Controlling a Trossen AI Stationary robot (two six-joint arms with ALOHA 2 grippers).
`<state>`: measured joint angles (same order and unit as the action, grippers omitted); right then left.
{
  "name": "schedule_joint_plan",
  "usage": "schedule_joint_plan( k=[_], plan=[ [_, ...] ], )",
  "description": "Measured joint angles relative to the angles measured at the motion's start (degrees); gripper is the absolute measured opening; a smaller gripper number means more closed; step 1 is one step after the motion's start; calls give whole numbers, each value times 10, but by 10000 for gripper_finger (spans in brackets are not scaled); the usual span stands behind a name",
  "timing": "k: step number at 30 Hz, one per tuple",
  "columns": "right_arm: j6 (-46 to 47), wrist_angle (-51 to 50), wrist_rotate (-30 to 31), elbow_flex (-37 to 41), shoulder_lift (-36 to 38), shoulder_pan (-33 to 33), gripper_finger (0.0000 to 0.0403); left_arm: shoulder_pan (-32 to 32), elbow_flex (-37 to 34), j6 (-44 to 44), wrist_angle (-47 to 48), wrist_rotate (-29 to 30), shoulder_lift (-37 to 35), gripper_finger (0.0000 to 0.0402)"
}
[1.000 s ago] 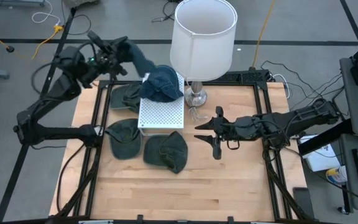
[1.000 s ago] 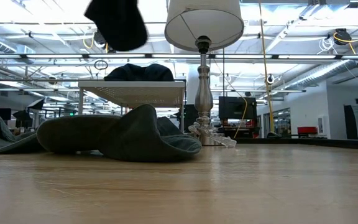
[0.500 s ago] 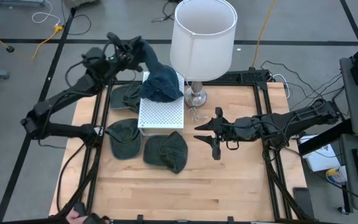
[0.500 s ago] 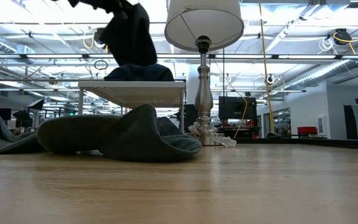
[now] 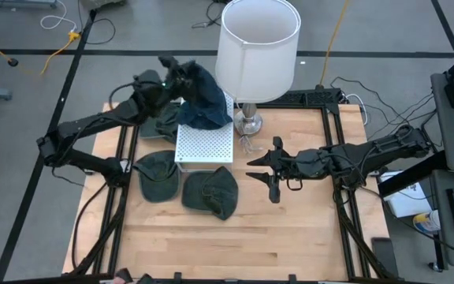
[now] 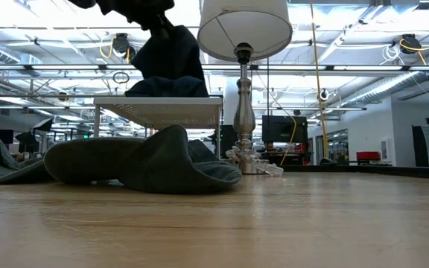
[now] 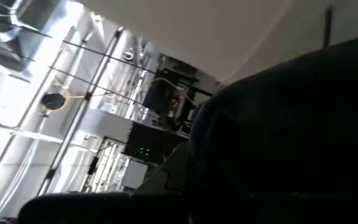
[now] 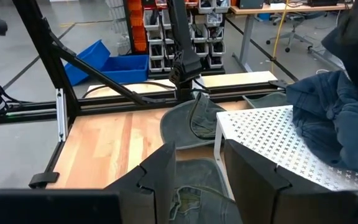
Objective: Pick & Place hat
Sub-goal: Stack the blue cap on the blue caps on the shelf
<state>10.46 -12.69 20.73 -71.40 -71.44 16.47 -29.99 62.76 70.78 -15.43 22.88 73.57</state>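
The left hand (image 5: 176, 72) is hanging in the upper middle of the high view, above the far end of the white perforated metal shelf (image 5: 204, 142), and it is pinching a dark navy fabric hat (image 5: 199, 83). That hat is draping down from the fingers and appears to be meeting the blue denim hat (image 5: 205, 110) lying on the shelf's far end; whether they are actually touching cannot be told. In the low view the dark navy fabric hat (image 6: 168, 52) is dangling above the shelf's top, just left of the white drum lampshade (image 6: 244, 26) of the silver-stemmed lamp.

The right hand (image 5: 268, 169) is waiting right of centre in the high view, high over the pale wooden counter (image 5: 290, 229), its fingers standing slightly apart with nothing between them.

Three olive-green fabric hats are lying on the counter: one (image 5: 158, 124) left of the shelf near the left arm, one (image 5: 157, 173) at the shelf's lower left corner, and one (image 5: 211, 190) just below the shelf.
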Motion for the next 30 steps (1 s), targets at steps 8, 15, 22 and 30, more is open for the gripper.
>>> schedule_joint_plan(
  k=[8, 15, 22, 30],
  plan=[
    [22, 0, -24, 0, 0, 1, 123, 16, 0, 27, -47, 49, 15, 43],
    [37, -1, -60, 0, 0, 1, 115, 10, 1, 14, -13, 62, 14, 43],
    [69, -1, -60, 0, 0, 1, 113, 40, 1, -22, 22, 57, 35, 43],
    [71, -1, -60, 0, 0, 5, 111, 65, 1, -33, 62, 58, 33, 43]
  ],
)
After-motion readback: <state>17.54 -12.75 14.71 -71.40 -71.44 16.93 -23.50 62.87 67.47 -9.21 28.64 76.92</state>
